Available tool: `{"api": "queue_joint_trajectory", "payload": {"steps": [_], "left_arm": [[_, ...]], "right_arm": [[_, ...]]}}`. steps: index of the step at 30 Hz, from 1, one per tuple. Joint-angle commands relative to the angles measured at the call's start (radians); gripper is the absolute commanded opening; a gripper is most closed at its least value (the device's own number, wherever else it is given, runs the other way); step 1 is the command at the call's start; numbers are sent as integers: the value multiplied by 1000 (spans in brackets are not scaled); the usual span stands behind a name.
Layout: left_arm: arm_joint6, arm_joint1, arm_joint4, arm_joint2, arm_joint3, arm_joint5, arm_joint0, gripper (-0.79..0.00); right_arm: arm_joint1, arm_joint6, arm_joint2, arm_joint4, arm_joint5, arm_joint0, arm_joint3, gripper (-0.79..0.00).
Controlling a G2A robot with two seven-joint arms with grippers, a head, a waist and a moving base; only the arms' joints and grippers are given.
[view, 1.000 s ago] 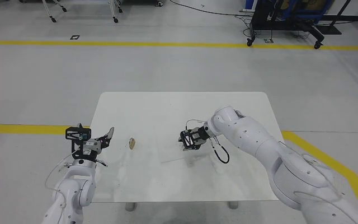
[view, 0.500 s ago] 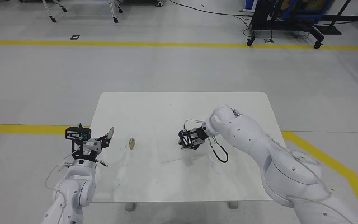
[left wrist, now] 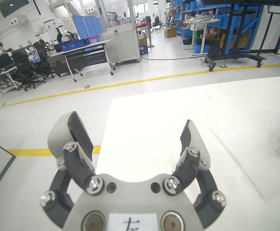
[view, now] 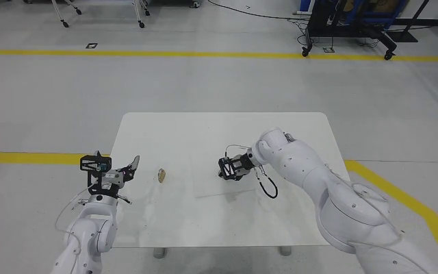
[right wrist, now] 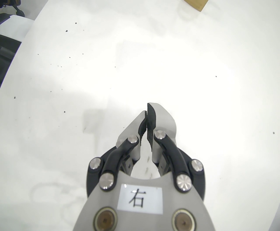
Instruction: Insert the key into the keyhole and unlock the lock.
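Note:
A small brass lock (view: 161, 175) lies on the white table (view: 205, 130), left of centre; its corner also shows in the right wrist view as lock (right wrist: 197, 4). My right gripper (view: 223, 168) hovers low over the table's middle, to the right of the lock and pointing toward it. In the right wrist view the right gripper (right wrist: 147, 109) is shut, pads pressed together, and I see nothing between them. My left gripper (view: 131, 166) stands open at the table's left edge, left of the lock; the left gripper (left wrist: 131, 131) holds nothing.
A black cable loop (view: 268, 186) hangs from the right arm over the table. Small dark specks (right wrist: 65, 31) dot the tabletop. The table's left edge (left wrist: 105, 135) lies under the left gripper, with floor and a yellow line beyond.
My right gripper has shifted slightly left and toward the table's far side, and has closed. The left arm and the lock have not moved.

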Motion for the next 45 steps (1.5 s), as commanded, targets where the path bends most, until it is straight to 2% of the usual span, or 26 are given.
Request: {"api": "queue_joint_trajectory", "payload": {"steps": [1,9,15,25,29,31,45], "left_arm": [[0,0,0,0,0,0,0,0],[0,0,0,0,0,0,0,0],[0,0,0,0,0,0,0,0],[0,0,0,0,0,0,0,0],[0,0,0,0,0,0,0,0],[0,0,0,0,0,0,0,0],[0,0,0,0,0,0,0,0]], "right_arm": [[2,-20,2,5,21,-2,4,-785],[20,-133,25,47,103,-18,33,-785],[62,-252,44,141,222,-56,-9,-785],[228,-551,-6,272,521,-137,-180,-785],[307,-626,-6,406,595,-191,-260,-785],[340,-629,-6,498,598,-217,-299,-785],[340,-629,-6,498,598,-217,-299,-785]]}}
